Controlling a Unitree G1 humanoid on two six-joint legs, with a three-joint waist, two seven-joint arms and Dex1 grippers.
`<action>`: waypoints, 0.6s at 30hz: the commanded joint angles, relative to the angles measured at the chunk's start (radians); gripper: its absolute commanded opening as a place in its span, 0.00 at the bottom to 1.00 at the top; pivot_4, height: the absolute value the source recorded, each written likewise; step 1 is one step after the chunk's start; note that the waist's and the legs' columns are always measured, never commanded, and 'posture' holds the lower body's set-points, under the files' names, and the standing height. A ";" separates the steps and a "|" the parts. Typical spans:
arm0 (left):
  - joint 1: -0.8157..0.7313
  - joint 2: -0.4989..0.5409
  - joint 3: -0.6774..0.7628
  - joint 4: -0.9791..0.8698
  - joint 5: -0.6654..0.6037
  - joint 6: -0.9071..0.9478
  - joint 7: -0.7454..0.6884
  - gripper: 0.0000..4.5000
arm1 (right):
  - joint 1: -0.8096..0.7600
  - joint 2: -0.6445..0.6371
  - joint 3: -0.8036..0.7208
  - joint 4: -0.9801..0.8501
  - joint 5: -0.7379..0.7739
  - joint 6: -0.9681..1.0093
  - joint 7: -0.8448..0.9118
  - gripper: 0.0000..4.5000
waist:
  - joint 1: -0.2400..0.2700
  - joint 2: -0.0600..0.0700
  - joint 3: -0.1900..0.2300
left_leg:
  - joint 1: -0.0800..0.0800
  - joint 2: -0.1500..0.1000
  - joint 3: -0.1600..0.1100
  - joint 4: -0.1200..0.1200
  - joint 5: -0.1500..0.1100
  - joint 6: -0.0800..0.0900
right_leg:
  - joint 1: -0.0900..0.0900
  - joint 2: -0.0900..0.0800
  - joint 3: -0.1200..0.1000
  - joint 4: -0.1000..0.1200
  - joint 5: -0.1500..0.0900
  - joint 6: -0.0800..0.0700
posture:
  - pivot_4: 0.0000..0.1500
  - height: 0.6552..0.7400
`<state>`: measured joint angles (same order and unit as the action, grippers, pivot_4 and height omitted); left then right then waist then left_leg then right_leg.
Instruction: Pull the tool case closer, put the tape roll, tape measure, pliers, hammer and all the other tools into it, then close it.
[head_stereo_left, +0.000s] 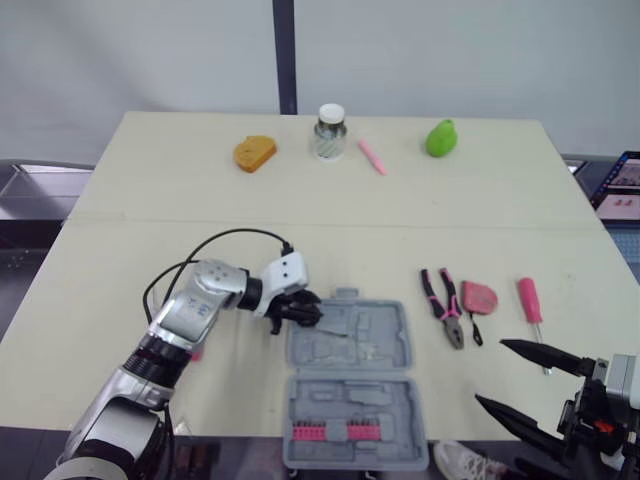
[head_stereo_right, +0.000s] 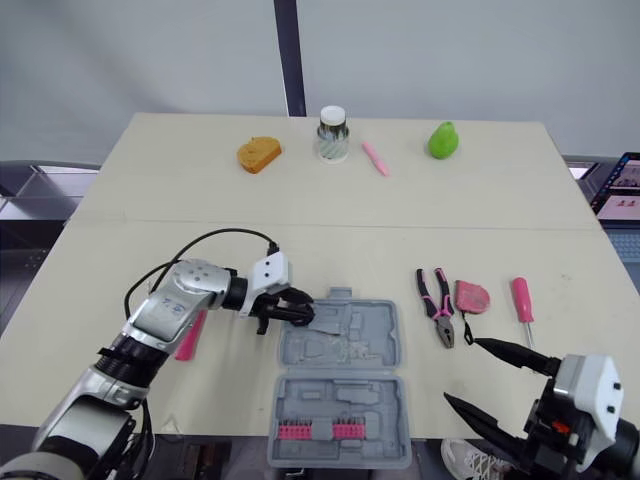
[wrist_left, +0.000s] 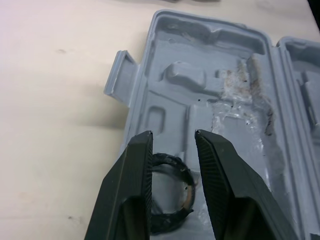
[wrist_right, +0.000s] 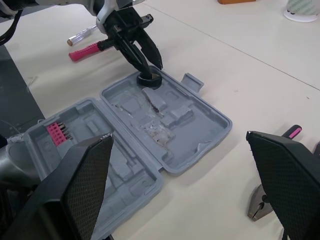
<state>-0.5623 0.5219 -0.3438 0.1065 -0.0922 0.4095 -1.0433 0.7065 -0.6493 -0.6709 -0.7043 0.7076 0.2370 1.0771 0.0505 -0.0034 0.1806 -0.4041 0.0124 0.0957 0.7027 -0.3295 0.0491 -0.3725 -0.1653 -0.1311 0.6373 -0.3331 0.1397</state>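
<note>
The grey tool case (head_stereo_left: 385, 340) lies open at the table's near edge, with pink bits (head_stereo_left: 340, 431) in its near half. A black tape roll (wrist_left: 170, 197) lies in the far left corner of its far half. My left gripper (head_stereo_left: 312, 312) hovers right over the roll, its fingers (wrist_left: 137, 165) parted to either side of it, part open. Right of the case lie the pink-handled pliers (head_stereo_left: 443, 305), a red tape measure (head_stereo_left: 479, 297) and a pink screwdriver (head_stereo_left: 531, 305). My right gripper (head_stereo_left: 490, 373) hangs open, empty, off the near right edge.
Another pink-handled tool (head_stereo_right: 188, 335) lies left of the case under my left arm. Along the far edge stand an orange object (head_stereo_left: 255, 153), a jar (head_stereo_left: 330, 131), a pink pen (head_stereo_left: 371, 156) and a green object (head_stereo_left: 441, 138).
</note>
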 joint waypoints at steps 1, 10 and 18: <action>0.011 0.000 -0.004 0.014 0.018 -0.048 0.000 0.32 | 0.003 -0.003 -0.022 -0.015 0.009 -0.006 -0.009 1.00 | 0.000 0.000 0.000 | 0.000 0.000 0.000 0.000 0.000 0.000 | 0.000 0.000 0.000 0.000 0.000 0.000 | 1.00 0.47; 0.019 0.009 0.004 0.045 0.046 -0.093 0.008 0.32 | 0.004 -0.004 -0.026 -0.016 0.012 -0.003 -0.010 1.00 | -0.001 0.000 0.000 | 0.000 0.000 0.000 0.000 0.000 0.000 | 0.000 0.000 0.000 0.000 0.000 0.000 | 1.00 0.47; 0.026 0.004 0.012 0.053 0.054 -0.120 0.022 0.32 | -0.001 -0.010 -0.026 -0.014 0.015 0.001 -0.010 1.00 | -0.001 0.000 0.000 | 0.000 0.000 0.000 0.000 0.000 0.000 | 0.000 0.000 0.000 0.000 0.000 0.000 | 1.00 0.47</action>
<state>-0.5421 0.5245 -0.3538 0.1690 -0.0384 0.3040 -1.0280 0.7046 -0.6537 -0.6719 -0.7043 0.7080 0.2407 1.0771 0.0499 -0.0035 0.1804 -0.4040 0.0125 0.0957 0.7026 -0.3295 0.0491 -0.3725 -0.1653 -0.1311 0.6373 -0.3331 0.1397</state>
